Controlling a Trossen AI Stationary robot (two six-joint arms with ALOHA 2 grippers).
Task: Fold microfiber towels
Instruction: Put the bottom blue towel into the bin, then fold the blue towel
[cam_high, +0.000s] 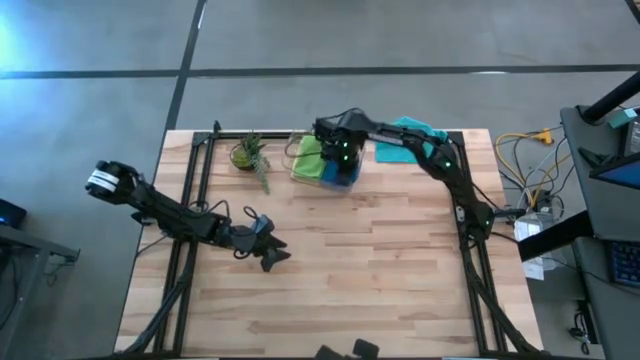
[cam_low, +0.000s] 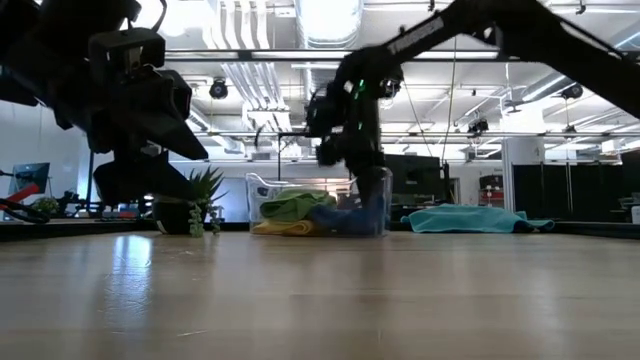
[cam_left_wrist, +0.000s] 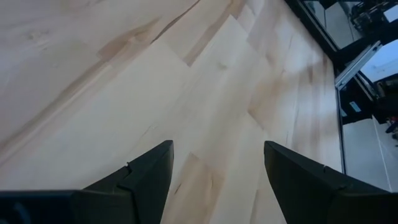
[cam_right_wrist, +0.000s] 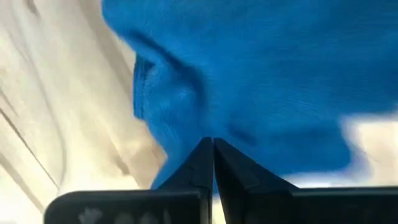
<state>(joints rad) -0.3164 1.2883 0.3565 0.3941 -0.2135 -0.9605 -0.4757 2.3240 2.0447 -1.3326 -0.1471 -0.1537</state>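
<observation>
Reaching into the clear plastic bin (cam_high: 300, 160) at the 12 o'clock edge of the surface (cam_high: 380, 270), the right tool (cam_high: 345, 165) sits over the dark blue towel (cam_high: 340, 172); the right wrist view alone shows its fingers (cam_right_wrist: 202, 165) pressed together with blue cloth pinched at their tips, a detail the high view hides under the arm. From above, the lime green towel (cam_high: 310, 155) lies in the bin at 9 o'clock of the blue one; only the low view reveals the yellow towel (cam_low: 285, 228) beneath the green. The teal towel (cam_high: 410, 140) lies spread on the surface just beside the bin, at 3 o'clock of it; a small potted plant (cam_high: 250, 155) stands at 9 o'clock of the bin. The left tool (cam_high: 268, 250) waits well apart, toward 8 o'clock of the bin; its wrist view shows the fingers (cam_left_wrist: 146, 177) spread, released, with bare wood between them.
</observation>
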